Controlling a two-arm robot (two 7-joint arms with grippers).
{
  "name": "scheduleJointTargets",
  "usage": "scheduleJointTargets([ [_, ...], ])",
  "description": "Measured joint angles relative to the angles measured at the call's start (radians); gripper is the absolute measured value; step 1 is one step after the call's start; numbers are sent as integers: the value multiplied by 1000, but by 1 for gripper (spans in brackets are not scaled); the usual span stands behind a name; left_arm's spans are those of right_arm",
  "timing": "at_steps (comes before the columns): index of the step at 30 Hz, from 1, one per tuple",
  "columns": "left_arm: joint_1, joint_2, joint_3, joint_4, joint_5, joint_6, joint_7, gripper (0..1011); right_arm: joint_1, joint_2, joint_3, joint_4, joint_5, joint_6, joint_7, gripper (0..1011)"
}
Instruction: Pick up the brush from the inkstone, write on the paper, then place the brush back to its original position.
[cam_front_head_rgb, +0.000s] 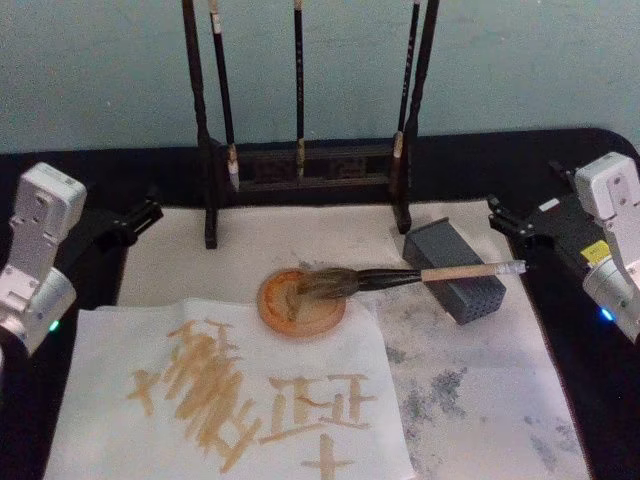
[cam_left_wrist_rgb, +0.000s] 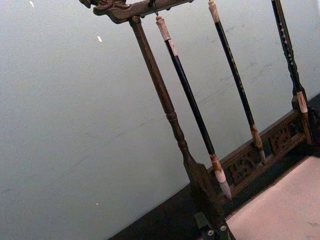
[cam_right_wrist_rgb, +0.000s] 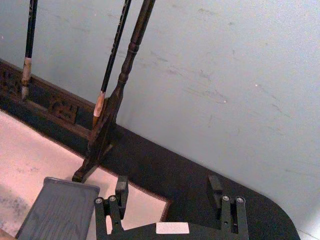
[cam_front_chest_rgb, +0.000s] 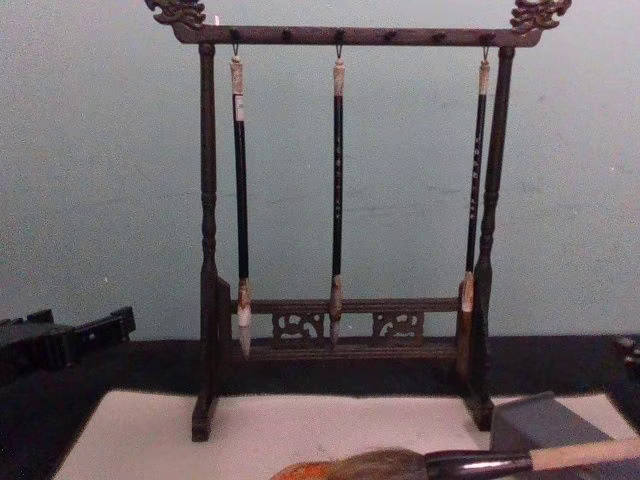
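The brush (cam_front_head_rgb: 400, 277) is lying flat, its bristle head sitting on the inkstone (cam_front_head_rgb: 300, 320) and its pale handle bridging over the grey block (cam_front_head_rgb: 475, 295). From the right gripper (cam_front_head_rgb: 508, 228), the white end cap is the nearest part, just beside the fingertips and a little toward the robot. The block is coming next along the handle and the inkstone beyond it. The paper (cam_front_head_rgb: 340, 350), with its tan strokes, is spreading out past that. The gripper's fingers are standing wide apart around nothing. From where I'm watching they seem to be clear of the handle, though that gap is hard to judge.

What is worrying me is how the brush is resting. It is only perching on the block, so a finger nudging the cap sideways risks rolling it off and dragging the bristles out of the inkstone. A pinch right at the cap end would leave the heavy head hanging far from the grip, sagging or swinging on the lift. A loaded head travelling low would be dripping or smearing over the strokes on the paper.

The rack (cam_front_head_rgb: 300, 165) is standing just beyond the block from the gripper, so a high, wide swing could be clipping its post.

The left gripper (cam_front_head_rgb: 128, 222) is sitting parked well apart, across the paper from the working one.
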Motion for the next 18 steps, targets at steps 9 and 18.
scheduleJointTargets([
  [9,0,0,0,0,0,0,0,1000,-46,-2,58,-46,69,-15,56,1008],
  [18,0,0,0,0,0,0,0,1002,-128,17,113,-133,131,-17,104,1008],
])
